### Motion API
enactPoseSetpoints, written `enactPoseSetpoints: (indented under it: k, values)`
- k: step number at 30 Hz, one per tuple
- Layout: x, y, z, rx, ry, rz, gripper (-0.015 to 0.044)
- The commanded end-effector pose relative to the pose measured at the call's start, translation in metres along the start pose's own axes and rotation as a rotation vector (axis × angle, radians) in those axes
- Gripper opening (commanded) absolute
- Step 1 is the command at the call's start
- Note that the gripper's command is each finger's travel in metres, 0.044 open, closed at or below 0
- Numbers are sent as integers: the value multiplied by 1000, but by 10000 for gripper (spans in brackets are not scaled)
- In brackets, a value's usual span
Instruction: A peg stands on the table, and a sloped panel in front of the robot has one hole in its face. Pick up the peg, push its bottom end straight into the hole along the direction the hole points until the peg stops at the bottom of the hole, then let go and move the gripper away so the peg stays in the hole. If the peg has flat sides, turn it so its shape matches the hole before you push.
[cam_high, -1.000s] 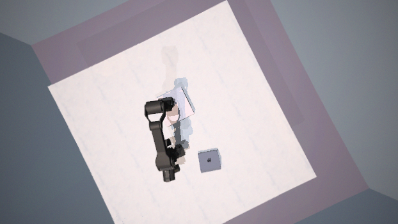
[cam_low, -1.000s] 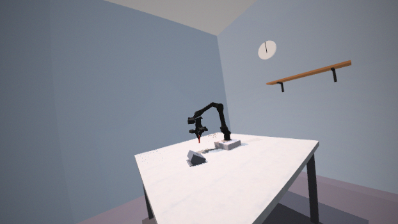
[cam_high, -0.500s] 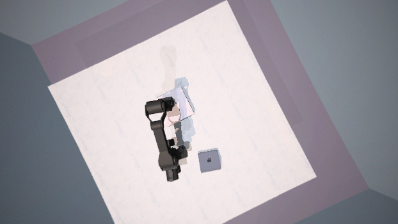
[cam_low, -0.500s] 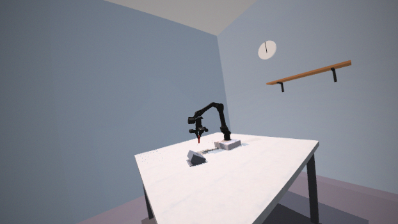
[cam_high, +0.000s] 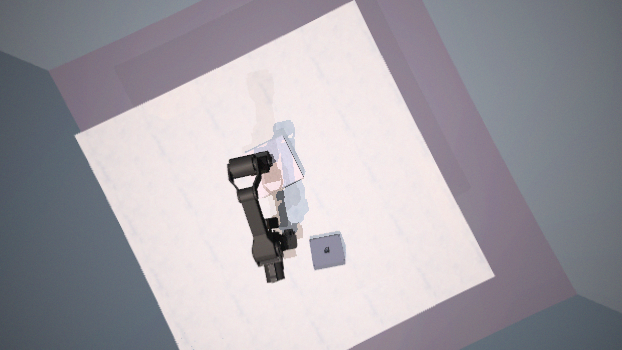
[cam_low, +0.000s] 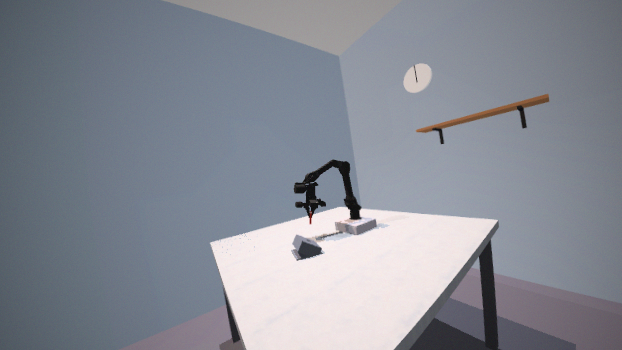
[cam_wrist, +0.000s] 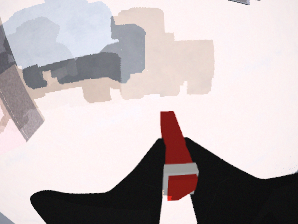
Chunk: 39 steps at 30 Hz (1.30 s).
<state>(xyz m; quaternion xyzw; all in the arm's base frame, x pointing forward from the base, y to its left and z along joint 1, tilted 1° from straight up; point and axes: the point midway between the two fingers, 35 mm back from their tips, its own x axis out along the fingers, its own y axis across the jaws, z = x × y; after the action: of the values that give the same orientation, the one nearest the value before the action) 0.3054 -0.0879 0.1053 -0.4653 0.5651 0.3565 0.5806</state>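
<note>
My gripper (cam_wrist: 172, 143) (cam_low: 310, 208) is shut on a red peg (cam_wrist: 174, 143) (cam_low: 310, 217) with a pale band. The peg hangs point-down from the fingers, well above the white table (cam_low: 380, 280) (cam_high: 400, 165). In the top view the gripper (cam_high: 287, 245) hides the peg. The grey sloped panel (cam_high: 327, 250) (cam_low: 306, 246) with one small dark hole (cam_high: 326, 250) stands on the table, apart from the gripper. In the wrist view it sits at the top right edge, and its hole is not visible there.
The arm's pale base block (cam_low: 356, 225) stands on the table behind the panel. The arm (cam_high: 252, 210) reaches forward over the table. A wall shelf (cam_low: 482, 114) and a round clock (cam_low: 417, 78) are far off.
</note>
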Motion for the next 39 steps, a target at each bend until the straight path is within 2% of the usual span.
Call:
enactPoseSetpoints:
  k: [1, 39]
  values:
    - [-1, -1, 3, 27, 5, -9, 0]
    - [-6, -9, 35, 301, 4, -86, 0]
